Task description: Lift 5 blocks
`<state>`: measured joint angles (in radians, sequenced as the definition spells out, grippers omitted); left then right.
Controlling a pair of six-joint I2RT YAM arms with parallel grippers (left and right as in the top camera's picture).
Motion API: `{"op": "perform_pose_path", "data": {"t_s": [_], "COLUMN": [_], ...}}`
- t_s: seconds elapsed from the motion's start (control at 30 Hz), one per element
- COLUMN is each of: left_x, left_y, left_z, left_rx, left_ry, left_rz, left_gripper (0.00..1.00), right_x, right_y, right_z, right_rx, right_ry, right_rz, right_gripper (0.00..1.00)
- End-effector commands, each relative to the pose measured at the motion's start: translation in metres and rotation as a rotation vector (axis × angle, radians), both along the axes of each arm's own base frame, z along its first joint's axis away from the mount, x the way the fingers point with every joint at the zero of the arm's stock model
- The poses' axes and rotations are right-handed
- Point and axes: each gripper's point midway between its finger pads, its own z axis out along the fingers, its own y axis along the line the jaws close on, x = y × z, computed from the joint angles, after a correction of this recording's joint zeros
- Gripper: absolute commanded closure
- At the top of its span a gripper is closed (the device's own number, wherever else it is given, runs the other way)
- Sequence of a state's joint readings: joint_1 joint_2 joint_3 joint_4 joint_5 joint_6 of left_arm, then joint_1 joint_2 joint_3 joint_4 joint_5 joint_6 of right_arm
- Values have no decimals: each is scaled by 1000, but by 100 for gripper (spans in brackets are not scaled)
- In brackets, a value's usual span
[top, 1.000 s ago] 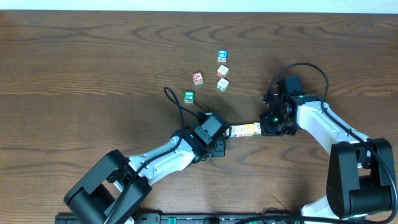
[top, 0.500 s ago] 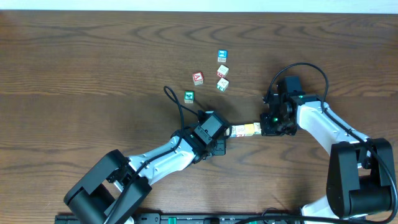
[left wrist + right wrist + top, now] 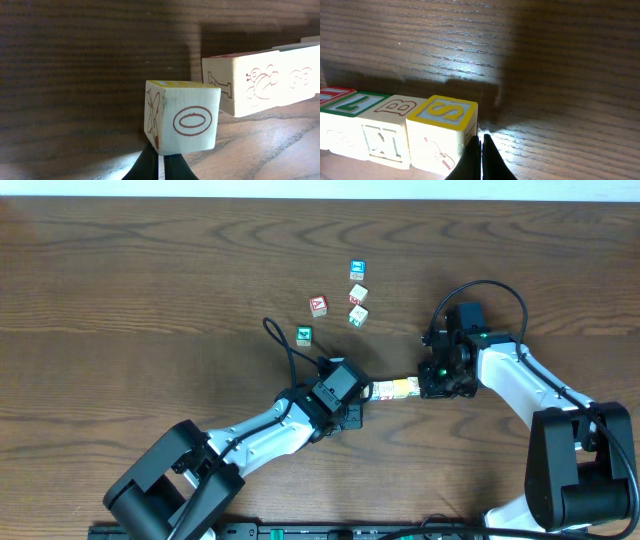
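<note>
We see both pincers closed, holding nothing. Left pincer (image 3: 362, 394) sits against the 9 o'clock end of the row of blocks (image 3: 395, 388), right pincer (image 3: 428, 385) against the 3 o'clock end by the S block (image 3: 442, 127). The row is at 4 o'clock on the surface (image 3: 150, 280). The O block (image 3: 182, 122) sits out of line, so we judge a squeeze-lift could buckle the row.

cream blocks (image 3: 385, 131) bear red line drawings, 1 topped yellow, on dark brown table (image 3: 150, 280).

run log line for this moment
left fingers: shut, at cream wooden O cube | right fingers: shut, beside yellow-topped wooden S cube ending cube row
</note>
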<state>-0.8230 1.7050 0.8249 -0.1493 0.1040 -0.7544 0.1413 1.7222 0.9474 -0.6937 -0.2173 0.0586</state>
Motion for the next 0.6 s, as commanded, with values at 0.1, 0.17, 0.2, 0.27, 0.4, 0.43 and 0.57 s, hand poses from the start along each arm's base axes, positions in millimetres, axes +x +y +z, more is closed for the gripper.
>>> {"op": "perform_pose_path", "data": {"t_s": [0.1,0.17,0.2,0.27,0.4,0.43,0.57], "left_x": [0,1,1,1,2,2,4], "left_y": [5,4,3,3,2,2,0], "left_z": [-8,-7,-7,-7,-7,-6,-5], "left_rx": [27,22,21,20,17,15,4], "left_ry": [-15,-19,-20,-21,-25,-26,-36], "left_rz": [-18,-18,-18,-17,-17,-17,-16], "left_gripper": [93,93,93,93,93,93,93], "right_x": [-2,-2,-2,-2,-2,-2,-2], "right_y": [5,5,5,5,5,5,5], "right_z": [-1,-1,-1,-1,-1,-1,-1], "right_rx": [11,11,11,11,11,11,11], "right_ry": [1,1,1,1,0,0,0], "right_rz": [28,28,28,28,27,27,28], "right_gripper": [99,99,99,99,99,99,99]}}
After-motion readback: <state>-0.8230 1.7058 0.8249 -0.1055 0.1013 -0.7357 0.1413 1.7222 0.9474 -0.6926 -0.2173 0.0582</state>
